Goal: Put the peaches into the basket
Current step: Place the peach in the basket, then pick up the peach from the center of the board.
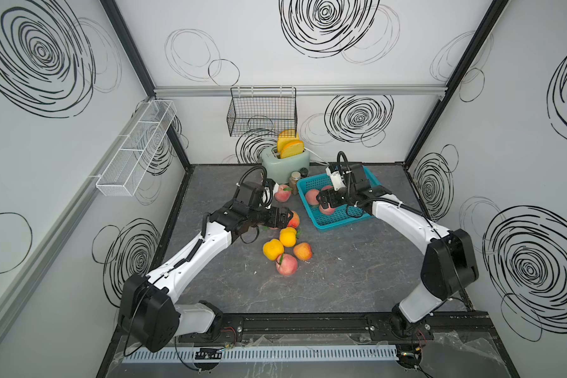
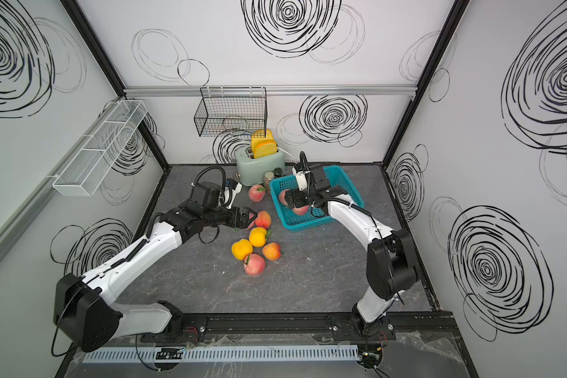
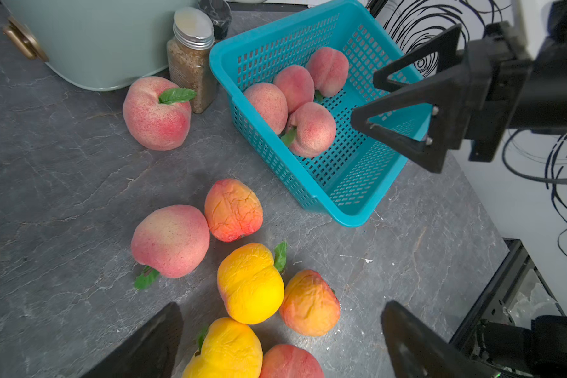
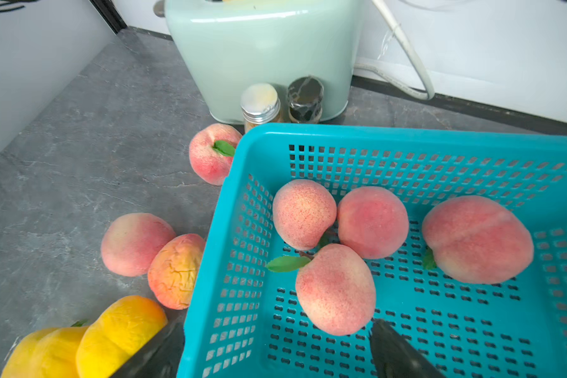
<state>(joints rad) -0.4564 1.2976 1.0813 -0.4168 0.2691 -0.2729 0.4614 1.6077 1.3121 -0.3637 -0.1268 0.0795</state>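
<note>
left gripper (image 1: 287,218) spread wide and empty above the loose pile mid-table, seven peaches (image 3: 171,240) out on the grey table (image 1: 341,278), right gripper (image 3: 365,98) fingers apart, holding nothing, over the teal basket (image 4: 406,140) at far right-centre, four pink peaches (image 4: 336,289) lying inside it

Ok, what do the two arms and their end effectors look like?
Both the left arm and right arm have white shell links, bulky black joint housings and black ribbed cables looping at the wrists. The left end effector and right end effector are black, with triangular open-frame fingers fixed by small silver screws.
</note>
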